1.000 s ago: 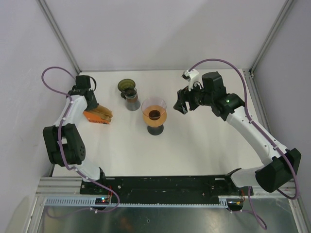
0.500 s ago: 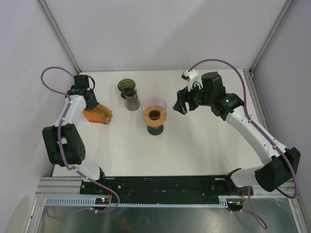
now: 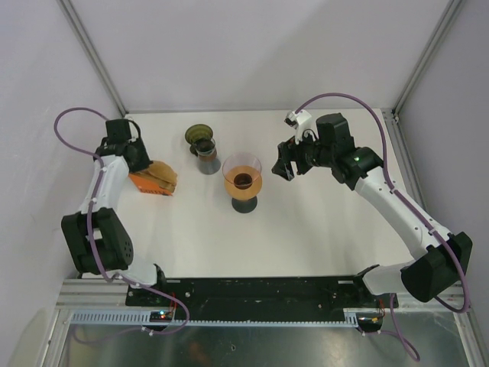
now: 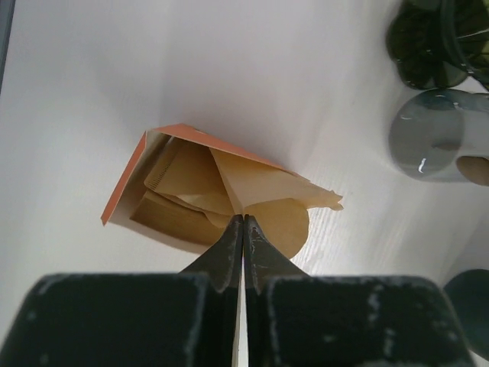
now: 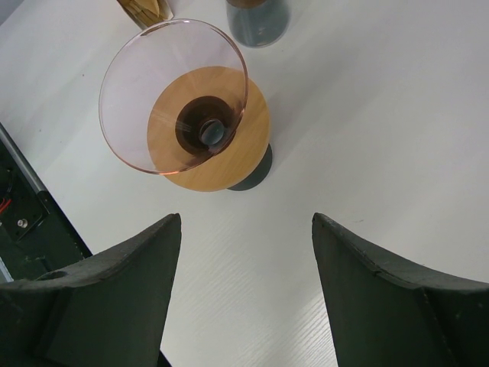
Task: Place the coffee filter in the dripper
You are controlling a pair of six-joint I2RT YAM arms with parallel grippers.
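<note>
White table (image 3: 321,229), top view centre: dripper (image 3: 242,176) empty; left gripper (image 4: 243,220) jaws pinched shut on coffee filter (image 4: 260,183) at box (image 4: 122,191); right gripper (image 5: 244,222) jaws wide, empty. Transfer pending.

1 dripper (image 3: 242,173), 1 box (image 3: 144,183), 1 cup (image 3: 207,160), 1 dish (image 3: 200,135)

Grey cup (image 3: 207,160) just beside dripper (image 3: 243,180)
</note>
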